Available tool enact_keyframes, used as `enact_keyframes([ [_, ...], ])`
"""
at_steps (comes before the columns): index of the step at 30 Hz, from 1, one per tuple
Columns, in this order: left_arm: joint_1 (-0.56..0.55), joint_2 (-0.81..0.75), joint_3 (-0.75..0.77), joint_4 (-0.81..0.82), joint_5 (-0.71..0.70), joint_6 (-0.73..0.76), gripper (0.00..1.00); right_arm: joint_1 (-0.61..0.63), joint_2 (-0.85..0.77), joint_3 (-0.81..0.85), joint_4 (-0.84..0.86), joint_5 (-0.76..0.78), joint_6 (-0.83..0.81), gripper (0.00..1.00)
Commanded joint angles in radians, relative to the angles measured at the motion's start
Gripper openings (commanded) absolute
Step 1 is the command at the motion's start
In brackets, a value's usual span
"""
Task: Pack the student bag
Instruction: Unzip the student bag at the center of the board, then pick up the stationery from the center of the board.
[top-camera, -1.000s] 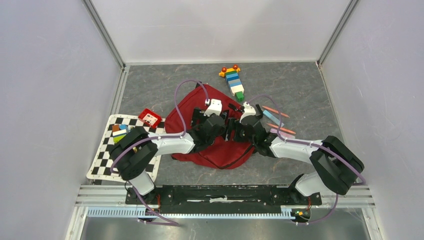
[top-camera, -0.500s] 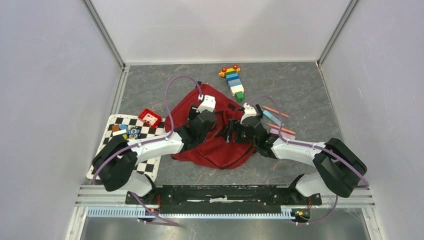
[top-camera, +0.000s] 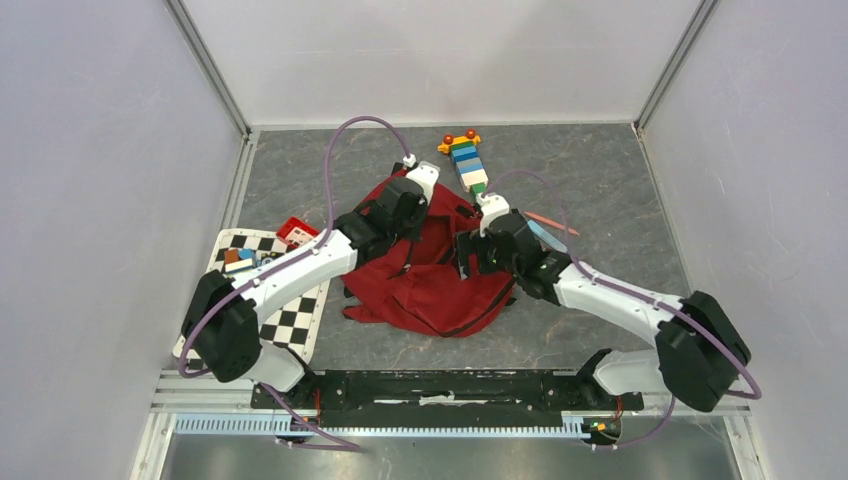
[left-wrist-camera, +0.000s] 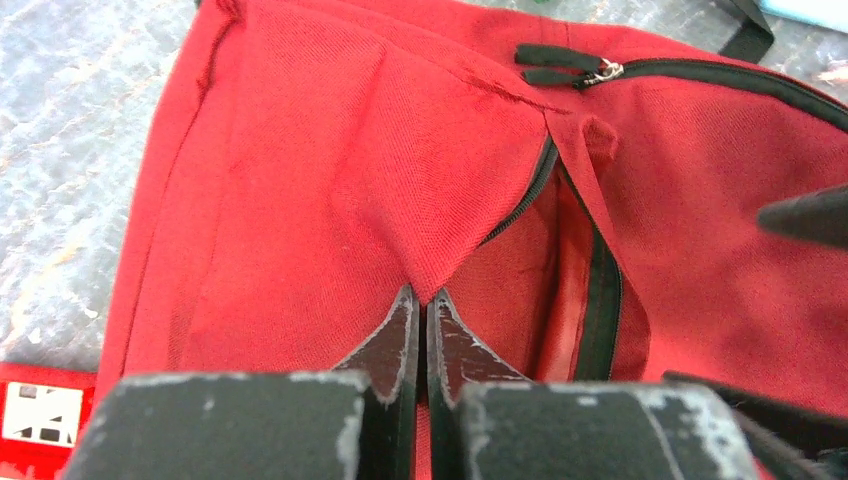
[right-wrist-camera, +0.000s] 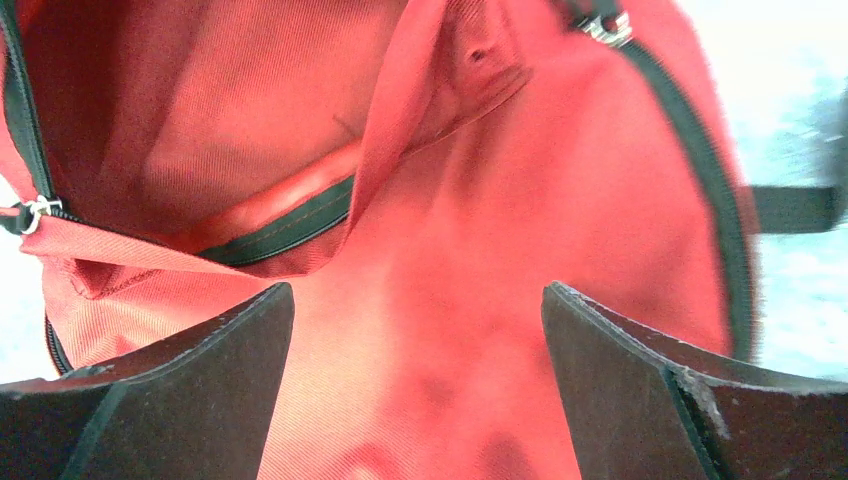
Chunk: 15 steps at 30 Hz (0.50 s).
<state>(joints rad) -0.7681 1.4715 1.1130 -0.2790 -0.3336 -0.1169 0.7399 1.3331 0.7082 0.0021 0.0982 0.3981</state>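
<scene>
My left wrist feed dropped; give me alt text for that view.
The left gripper is shut on a peak of dark-red fabric of the student bag, tenting it beside the unzipped opening edged with black zipper tape. Two black zipper pulls lie at the top; a corner of a small red box shows bottom left.

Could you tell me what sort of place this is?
Probably a lab robot test cell: plain white wall panels enclose the table, two arms are bolted to a mounting rail, and a checkerboard mat lies beside the student bag.
</scene>
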Motion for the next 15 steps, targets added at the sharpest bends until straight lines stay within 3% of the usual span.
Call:
enact_keyframes([
  [1, 0.061, -0.005, 0.061, -0.057, 0.208, -0.001, 0.02, -0.057, -0.109, 0.095, -0.161, 0.014, -0.172, 0.98],
  [8, 0.082, -0.023, 0.031, -0.053, 0.259, -0.079, 0.02, -0.167, -0.158, 0.167, -0.333, 0.106, -0.290, 0.98],
  [15, 0.082, -0.028, 0.056, -0.109, 0.240, -0.059, 0.02, -0.394, -0.083, 0.158, -0.366, 0.000, -0.314, 0.95],
])
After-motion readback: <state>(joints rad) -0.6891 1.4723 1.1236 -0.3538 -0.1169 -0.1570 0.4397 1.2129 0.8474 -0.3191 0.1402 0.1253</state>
